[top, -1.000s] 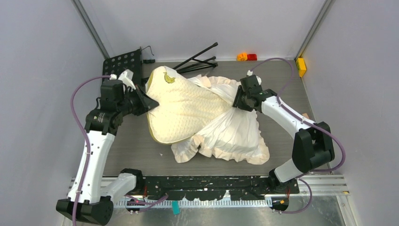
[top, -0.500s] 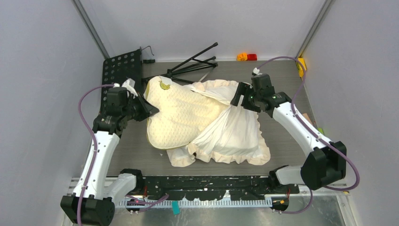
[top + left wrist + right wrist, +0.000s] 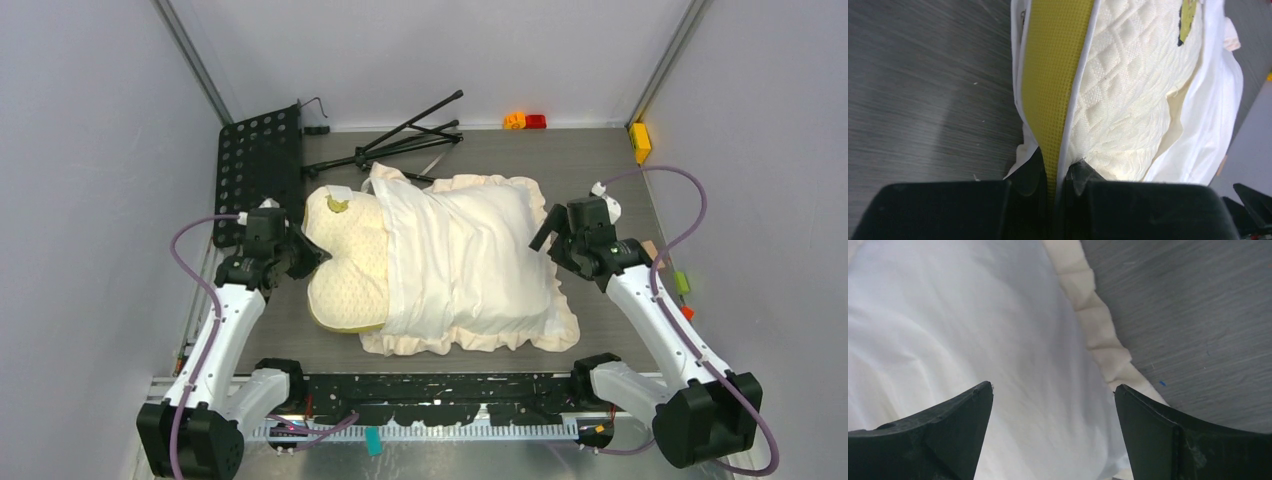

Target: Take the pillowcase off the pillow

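Note:
The pale yellow dotted pillow (image 3: 345,260) is held up off the table at the left, its left end with the olive tag (image 3: 339,205) sticking out of the off-white frilled pillowcase (image 3: 470,265), which covers the rest. My left gripper (image 3: 318,252) is shut on the pillow's yellow-green edge seam (image 3: 1055,75) at its left side. My right gripper (image 3: 547,232) is open and empty just above the pillowcase's right frilled border (image 3: 1093,330). In the right wrist view the smooth white cloth (image 3: 973,330) fills the space between the spread fingers.
A folded black tripod (image 3: 405,135) and a black perforated plate (image 3: 258,160) lie at the back left. Small orange and red blocks (image 3: 525,121) sit at the back edge, a yellow block (image 3: 640,141) at the back right. Bare grey table (image 3: 620,170) lies right of the pillowcase.
My left arm has lowered and both arms have drawn apart. The pillow and case, lifted and bunched before, now lie lower and smoother, the pillow's left end still held up. My right gripper has let go of the pillowcase and opened.

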Tool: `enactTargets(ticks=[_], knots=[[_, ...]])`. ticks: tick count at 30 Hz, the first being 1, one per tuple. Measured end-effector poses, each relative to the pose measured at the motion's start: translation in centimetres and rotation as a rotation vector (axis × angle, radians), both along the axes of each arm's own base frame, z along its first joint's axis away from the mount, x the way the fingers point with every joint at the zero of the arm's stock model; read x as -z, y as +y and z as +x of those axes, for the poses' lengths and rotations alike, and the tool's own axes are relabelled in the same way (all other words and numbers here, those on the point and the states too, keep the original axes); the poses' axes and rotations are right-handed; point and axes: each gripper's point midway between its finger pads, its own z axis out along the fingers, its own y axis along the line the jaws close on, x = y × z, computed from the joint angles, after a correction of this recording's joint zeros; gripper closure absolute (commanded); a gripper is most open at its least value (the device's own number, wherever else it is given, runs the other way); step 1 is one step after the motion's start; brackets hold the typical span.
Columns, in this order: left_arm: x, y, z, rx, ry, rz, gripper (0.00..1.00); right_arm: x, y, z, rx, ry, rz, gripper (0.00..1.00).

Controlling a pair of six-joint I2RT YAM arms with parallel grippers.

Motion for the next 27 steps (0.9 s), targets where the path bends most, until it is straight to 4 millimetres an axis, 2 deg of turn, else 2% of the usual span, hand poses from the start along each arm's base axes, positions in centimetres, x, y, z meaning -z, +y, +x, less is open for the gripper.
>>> enactTargets(ticks=[4,8,11,12,15,21,24,27], knots=[[0.9,1.3,-0.1,-0.101,0.036,0.025,1.00,2.3,-1.4,-1.7,0.070,0.071,0.016,0.02],[1.5,1.7,0.0,-0.137,0.062,0.032,1.00,3.0,-1.2,-2.7,0.078,0.089,0.056,0.02],[1.9,1.8,0.0,-0.145,0.080,0.032,1.00,3.8,-0.6,-3.3,0.064,0.111,0.086,0.09],[2.0,1.8,0.0,-0.151,0.083,0.028,1.00,4.2,-0.2,-3.5,0.055,0.124,0.102,0.13],[2.5,1.8,-0.1,-0.164,0.092,0.025,1.00,5.2,0.5,-4.0,0.039,0.152,0.142,0.33],[3.3,2.0,-0.6,-0.191,0.098,0.012,1.00,6.0,1.2,-3.6,0.053,0.170,0.185,0.87],[2.9,2.0,-0.8,-0.192,0.073,0.008,1.00,5.8,1.0,-2.8,0.077,0.144,0.181,0.98],[2.5,2.2,-0.8,-0.197,0.054,0.017,1.00,5.2,0.3,-1.6,0.112,0.126,0.149,1.00]])
